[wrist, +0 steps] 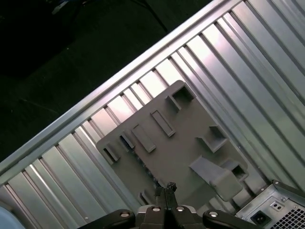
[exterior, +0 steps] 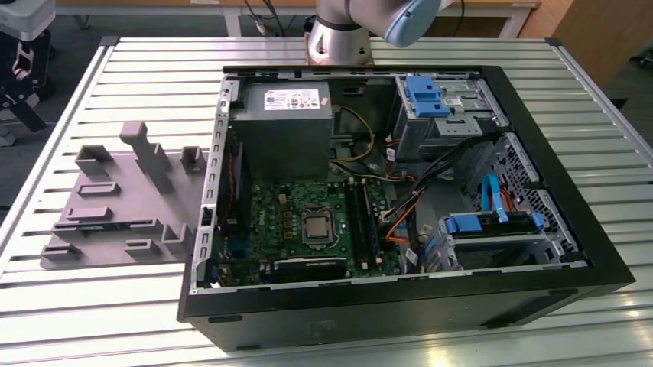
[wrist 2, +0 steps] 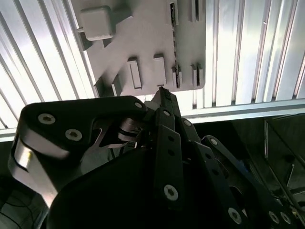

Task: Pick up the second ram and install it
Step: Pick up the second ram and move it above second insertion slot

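Note:
The second ram [exterior: 102,225] is a thin blue-green stick standing on edge in the grey holder plate [exterior: 112,191], at the exterior view's left of the open computer case [exterior: 408,306]. In the second wrist view the ram [wrist 2: 173,43] runs along the holder plate [wrist 2: 143,38] as a narrow dark strip. My gripper [wrist: 165,187] hangs high above that plate, shut, with nothing between its fingers. In the second wrist view the gripper [wrist 2: 162,90] points at the plate's edge, close to one end of the ram. The green motherboard [exterior: 296,222] has long black slots [exterior: 359,218].
The case lies on its side on a slatted metal table [exterior: 122,306], with a power supply [exterior: 281,122], blue drive cages [exterior: 490,225] and loose cables inside. The arm's base [exterior: 337,38] stands behind the case. One tall post rises from the holder plate.

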### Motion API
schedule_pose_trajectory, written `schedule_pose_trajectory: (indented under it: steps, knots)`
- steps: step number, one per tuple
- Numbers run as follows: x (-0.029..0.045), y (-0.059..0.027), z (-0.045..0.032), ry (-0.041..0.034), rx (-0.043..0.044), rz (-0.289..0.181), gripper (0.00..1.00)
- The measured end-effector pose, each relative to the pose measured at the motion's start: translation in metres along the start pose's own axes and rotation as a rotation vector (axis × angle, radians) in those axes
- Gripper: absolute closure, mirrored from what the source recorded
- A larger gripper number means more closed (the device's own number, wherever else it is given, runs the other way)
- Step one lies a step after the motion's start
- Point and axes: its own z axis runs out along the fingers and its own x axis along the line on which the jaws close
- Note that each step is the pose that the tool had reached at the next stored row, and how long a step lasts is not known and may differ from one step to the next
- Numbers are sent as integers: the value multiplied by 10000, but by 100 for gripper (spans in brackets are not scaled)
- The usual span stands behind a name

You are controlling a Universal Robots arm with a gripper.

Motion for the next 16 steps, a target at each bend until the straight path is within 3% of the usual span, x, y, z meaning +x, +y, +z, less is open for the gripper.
schedule_pose_trajectory:
  steps: [16]
  knots:
    - [1,1,8,129,-71,-2887,89]
